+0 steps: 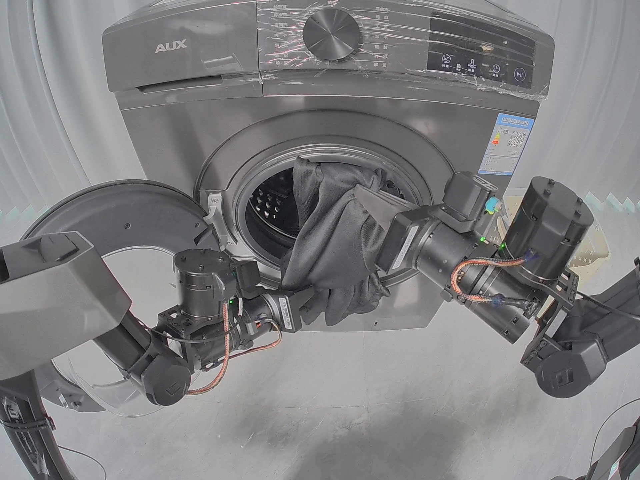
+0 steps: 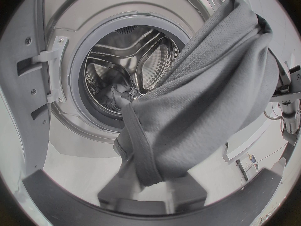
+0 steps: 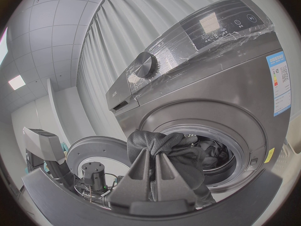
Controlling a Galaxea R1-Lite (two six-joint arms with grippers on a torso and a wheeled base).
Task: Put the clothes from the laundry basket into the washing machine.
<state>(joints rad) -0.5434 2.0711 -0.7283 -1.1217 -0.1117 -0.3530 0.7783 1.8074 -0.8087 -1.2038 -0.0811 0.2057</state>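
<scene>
A dark grey garment (image 1: 333,235) hangs across the right side of the washing machine's (image 1: 200,121) round drum opening (image 1: 270,208). My right gripper (image 1: 363,198) is shut on its bunched top at the rim of the opening; the right wrist view shows the fingers pinching the cloth (image 3: 175,148). My left gripper (image 1: 313,301) is lower, below the opening, closing on the garment's bottom hem (image 2: 147,170). Another crumpled piece of clothing (image 2: 116,94) lies inside the steel drum. The cream laundry basket (image 1: 593,248) stands to the right of the machine, mostly hidden behind my right arm.
The machine's round door (image 1: 113,221) is swung wide open to the left, just behind my left arm. Its hinge bracket (image 2: 53,69) sits on the left side of the opening. The pale floor (image 1: 373,381) in front of the machine is bare.
</scene>
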